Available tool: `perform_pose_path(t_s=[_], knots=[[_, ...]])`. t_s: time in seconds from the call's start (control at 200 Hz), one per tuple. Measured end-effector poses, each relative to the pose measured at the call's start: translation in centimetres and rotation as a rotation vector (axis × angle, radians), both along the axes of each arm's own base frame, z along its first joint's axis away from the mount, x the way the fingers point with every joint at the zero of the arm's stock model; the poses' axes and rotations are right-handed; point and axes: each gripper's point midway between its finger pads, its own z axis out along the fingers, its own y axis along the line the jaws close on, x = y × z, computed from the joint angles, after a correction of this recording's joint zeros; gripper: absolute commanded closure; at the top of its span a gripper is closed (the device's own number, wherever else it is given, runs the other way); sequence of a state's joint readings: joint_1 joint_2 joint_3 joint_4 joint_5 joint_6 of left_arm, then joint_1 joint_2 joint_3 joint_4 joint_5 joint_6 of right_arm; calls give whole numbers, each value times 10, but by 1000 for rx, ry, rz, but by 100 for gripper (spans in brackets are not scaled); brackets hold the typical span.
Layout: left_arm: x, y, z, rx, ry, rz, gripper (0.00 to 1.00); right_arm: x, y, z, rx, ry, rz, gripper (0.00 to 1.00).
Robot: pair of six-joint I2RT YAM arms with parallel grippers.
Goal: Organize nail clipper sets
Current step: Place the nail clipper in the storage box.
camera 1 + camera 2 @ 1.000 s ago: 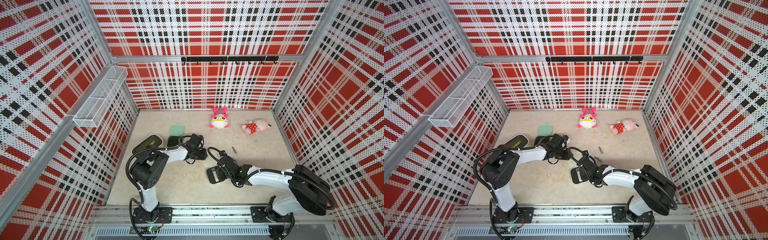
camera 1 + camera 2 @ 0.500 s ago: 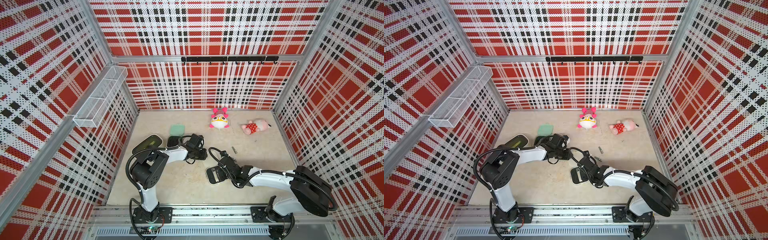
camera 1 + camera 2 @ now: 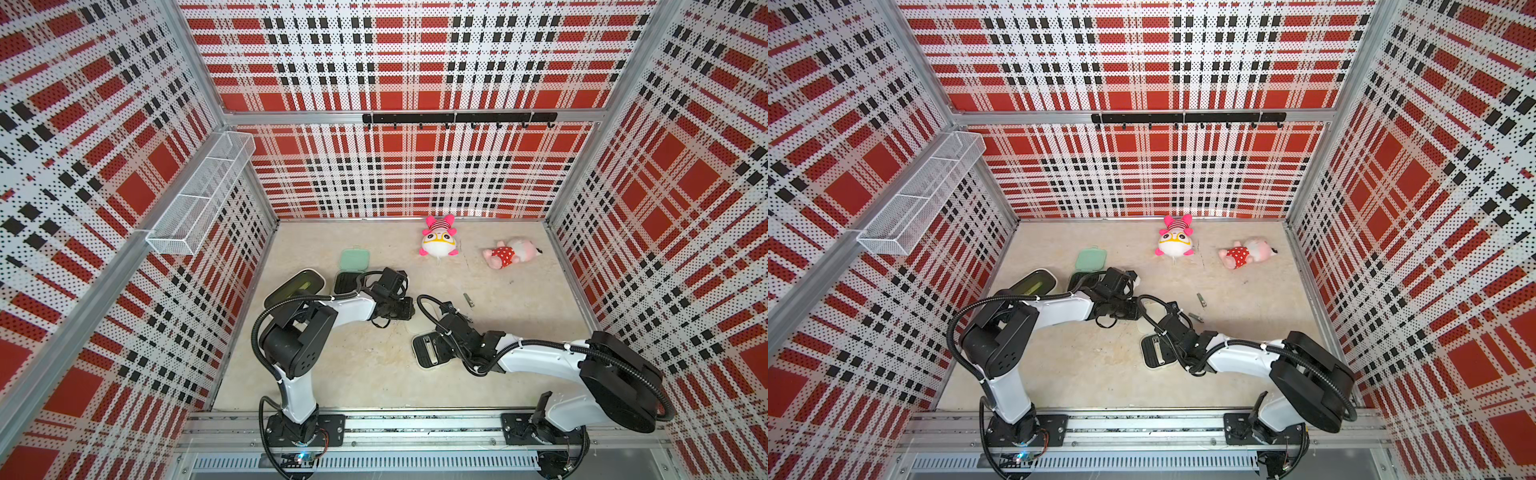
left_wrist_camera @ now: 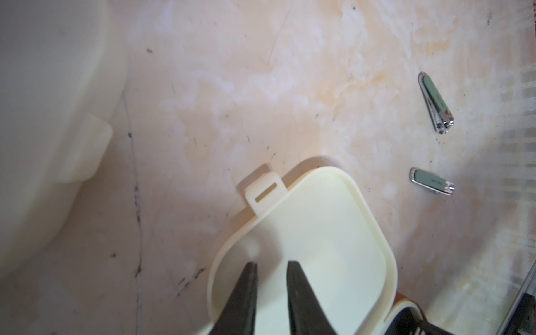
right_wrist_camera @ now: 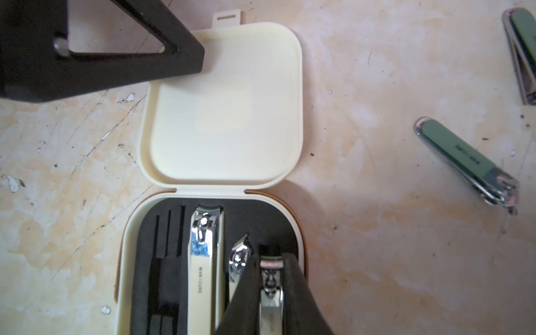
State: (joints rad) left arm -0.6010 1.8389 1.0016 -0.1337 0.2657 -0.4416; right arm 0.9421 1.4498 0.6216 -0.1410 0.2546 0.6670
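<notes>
Clippers sit in the black insert (image 5: 162, 261) of the open cream case (image 5: 124, 246), which lies on the desk (image 3: 353, 374) just below centre in both top views. The right hand (image 5: 272, 258) is clenched on a silver clipper (image 5: 271, 293) there. The left hand (image 4: 271, 262), slightly parted and grasping nothing, rests its tips on the lid (image 4: 319, 232). Two green clippers (image 5: 461, 158) lie loose nearby.

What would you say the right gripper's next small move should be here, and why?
Probably ease the right gripper open and release: it is shut on a small silver clipper that appears to sit in the black insert of the open cream case, beside two seated clippers. The left gripper is over the lid.
</notes>
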Motion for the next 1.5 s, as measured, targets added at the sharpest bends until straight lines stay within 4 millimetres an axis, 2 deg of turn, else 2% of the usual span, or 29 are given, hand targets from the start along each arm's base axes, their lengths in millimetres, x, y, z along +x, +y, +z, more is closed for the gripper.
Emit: perform_pose_path(t_s=[0.366,1.217,1.498], knots=[[0,0,0,0,0,0,76,1,2,-4,-6,5,5,82],[0,0,0,-1,-1,0,76,5,0,3,-19,-20,-20,67],[0,0,0,-1,-1,0,76,8,-7,5,-56,-36,-45,70]])
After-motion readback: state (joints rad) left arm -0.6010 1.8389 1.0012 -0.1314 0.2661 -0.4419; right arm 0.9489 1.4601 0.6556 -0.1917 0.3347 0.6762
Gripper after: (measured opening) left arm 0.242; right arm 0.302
